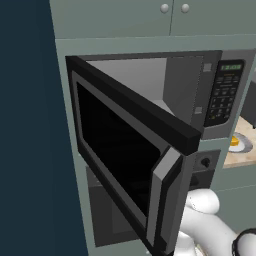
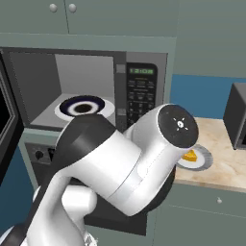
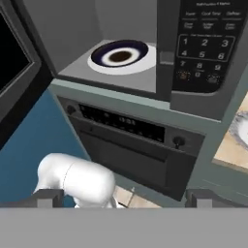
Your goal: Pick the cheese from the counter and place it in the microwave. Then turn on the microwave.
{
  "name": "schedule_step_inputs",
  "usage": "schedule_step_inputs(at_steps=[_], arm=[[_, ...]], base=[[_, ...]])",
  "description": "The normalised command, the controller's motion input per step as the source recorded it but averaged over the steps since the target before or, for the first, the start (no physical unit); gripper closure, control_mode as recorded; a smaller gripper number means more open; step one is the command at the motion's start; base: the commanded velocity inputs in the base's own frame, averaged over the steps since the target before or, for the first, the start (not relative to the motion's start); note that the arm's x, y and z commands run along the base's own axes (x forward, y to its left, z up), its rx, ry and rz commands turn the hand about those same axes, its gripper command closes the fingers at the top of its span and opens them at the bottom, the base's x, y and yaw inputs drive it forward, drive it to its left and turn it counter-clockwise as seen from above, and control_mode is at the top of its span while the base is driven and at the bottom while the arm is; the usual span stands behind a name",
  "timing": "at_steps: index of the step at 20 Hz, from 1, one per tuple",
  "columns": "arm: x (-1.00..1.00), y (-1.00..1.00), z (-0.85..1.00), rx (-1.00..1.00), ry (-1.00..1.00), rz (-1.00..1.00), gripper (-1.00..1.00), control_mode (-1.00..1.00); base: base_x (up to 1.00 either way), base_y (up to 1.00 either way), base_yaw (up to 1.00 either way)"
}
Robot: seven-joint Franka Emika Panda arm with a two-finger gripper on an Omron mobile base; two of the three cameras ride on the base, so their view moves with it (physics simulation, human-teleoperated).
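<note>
The cheese [image 2: 191, 156] is a small yellow-orange wedge lying on a round grey plate [image 2: 204, 162] on the tan counter [image 2: 226, 168], right of the microwave [image 2: 72, 72]. It also shows at the far right of the left base view as the cheese [image 1: 234, 142]. The microwave door [image 1: 125, 145] stands swung wide open to the left. A round turntable [image 3: 121, 55] lies inside the cavity. The keypad [image 3: 206, 48] is right of the cavity. My gripper [image 3: 127, 198] is open and holds nothing. It hangs high in front of the microwave, well away from the cheese.
A black oven [image 3: 131, 133] with knobs and a display strip sits under the microwave. A dark appliance [image 2: 236, 115] stands on the counter at the far right. Grey-green cabinets [image 1: 165, 15] run above. The open door juts out on the left.
</note>
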Motion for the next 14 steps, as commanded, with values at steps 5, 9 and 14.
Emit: schedule_step_inputs(at_steps=[5, 9, 14], arm=[[0.08, -0.12, -0.54, -0.2, -0.27, -0.08, -1.0, -1.0], [0.72, -0.19, -0.41, -0.02, -0.13, -0.04, -1.0, -1.0], [0.59, -0.55, -0.11, 0.0, -0.03, -0.01, -1.0, -1.0]], base=[[0.0, 0.0, 0.0], [0.0, 0.0, 0.0], [0.0, 0.0, 0.0]])
